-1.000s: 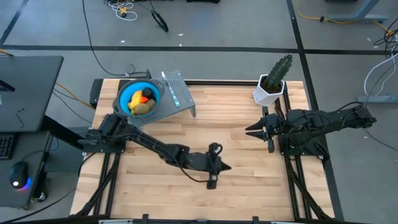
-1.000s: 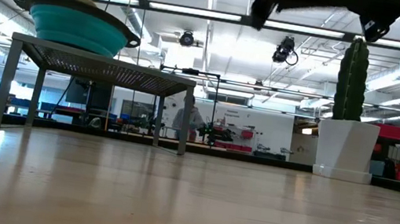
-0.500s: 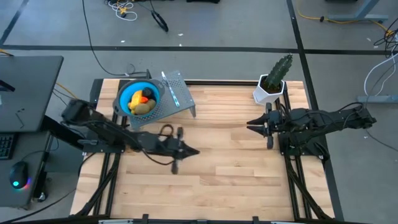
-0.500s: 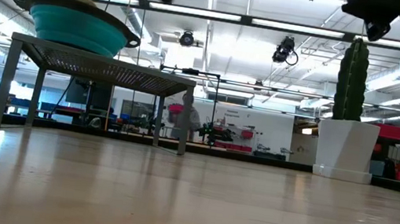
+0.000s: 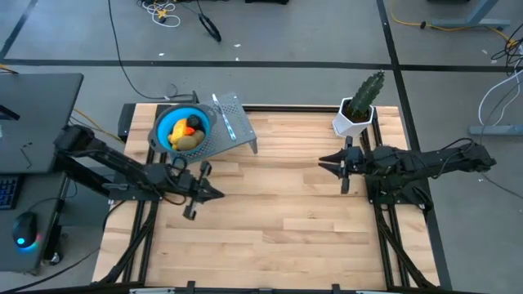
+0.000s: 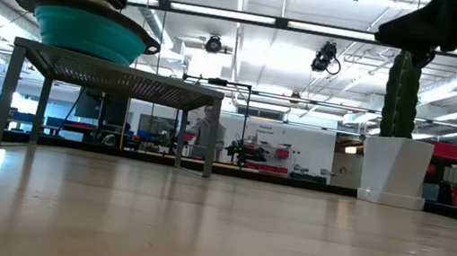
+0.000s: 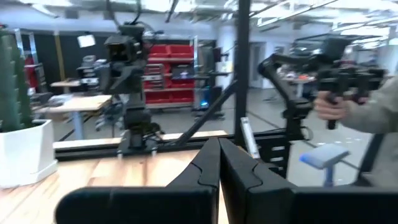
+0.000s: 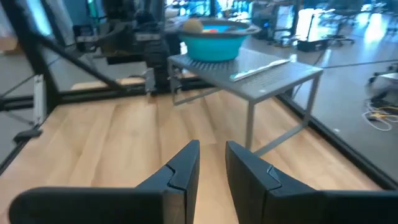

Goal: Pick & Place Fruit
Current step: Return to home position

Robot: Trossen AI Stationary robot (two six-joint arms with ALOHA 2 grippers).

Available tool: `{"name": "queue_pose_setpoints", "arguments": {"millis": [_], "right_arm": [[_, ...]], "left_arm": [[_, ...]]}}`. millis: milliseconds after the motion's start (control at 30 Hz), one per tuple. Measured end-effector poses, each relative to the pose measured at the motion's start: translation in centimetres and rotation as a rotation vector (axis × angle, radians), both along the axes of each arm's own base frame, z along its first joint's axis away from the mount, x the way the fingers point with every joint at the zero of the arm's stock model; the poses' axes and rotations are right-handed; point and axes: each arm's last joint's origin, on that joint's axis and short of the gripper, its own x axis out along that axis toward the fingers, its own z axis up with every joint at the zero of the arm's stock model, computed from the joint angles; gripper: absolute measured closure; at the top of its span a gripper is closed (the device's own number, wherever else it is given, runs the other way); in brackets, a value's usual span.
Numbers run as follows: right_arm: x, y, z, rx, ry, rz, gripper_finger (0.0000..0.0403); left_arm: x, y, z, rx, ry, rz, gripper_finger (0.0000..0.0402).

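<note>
The toy fruits [image 5: 186,131] lie heaped in a blue bowl [image 5: 163,122] that stands on a grey mesh stand [image 5: 237,131] at the table's far left. I make out yellow-orange, olive-green, orange and dark pieces. The right wrist view shows the bowl [image 8: 214,40] with a yellowish fruit [image 8: 194,26] above its rim. My left gripper [image 5: 219,194] is shut and empty, over the bare wood near the left edge, nearer than the stand. My right gripper [image 5: 321,163] hovers right of centre, pointing toward the left, its fingers [image 8: 186,163] a narrow gap apart with nothing between them.
A cactus-like plant in a white pot [image 5: 358,113] stands at the far right, just beyond my right arm. A thin pale striped stick [image 5: 222,117] lies on the stand beside the bowl. A person's hand [image 7: 329,106] shows beyond the table. Bare wood lies between the grippers.
My left arm has drawn back from the table's middle toward the left edge and a little toward the far edge, folding in, its gripper empty. My right gripper has edged slightly toward the left. The fruit and bowl have stayed put.
</note>
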Motion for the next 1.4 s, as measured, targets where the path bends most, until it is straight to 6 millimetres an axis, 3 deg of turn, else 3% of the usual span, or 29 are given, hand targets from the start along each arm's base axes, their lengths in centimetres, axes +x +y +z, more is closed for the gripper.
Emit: {"name": "queue_pose_setpoints", "arguments": {"millis": [333,500,733,1067,1400], "right_arm": [[-1.0,-1.4,1.1,-0.028,-0.087,-0.008,0.0318],[-1.7,-1.7,1.2,0.01,-0.123,0.057,0.0318],[-1.4,-2.2,-2.5,0.03,-0.196,0.104,0.0318],[-1.9,-3.1,-8.4,0.04,-0.232,0.021,0.0318],[-1.9,-3.3,-8.6,0.003,-0.204,0.05,0.0318]], "left_arm": [[-4.4,1.6,-2.7,-0.042,-0.076,0.029,0.0396],[-5.0,1.8,-2.5,-0.044,-0.051,0.031,0.0398],[-5.3,2.2,-2.6,-0.029,-0.031,0.119,0.0378],[-5.3,2.3,-2.5,-0.052,-0.032,0.158,0.037],[-5.3,2.3,-2.6,-0.018,-0.032,0.165,0.0372]]}}
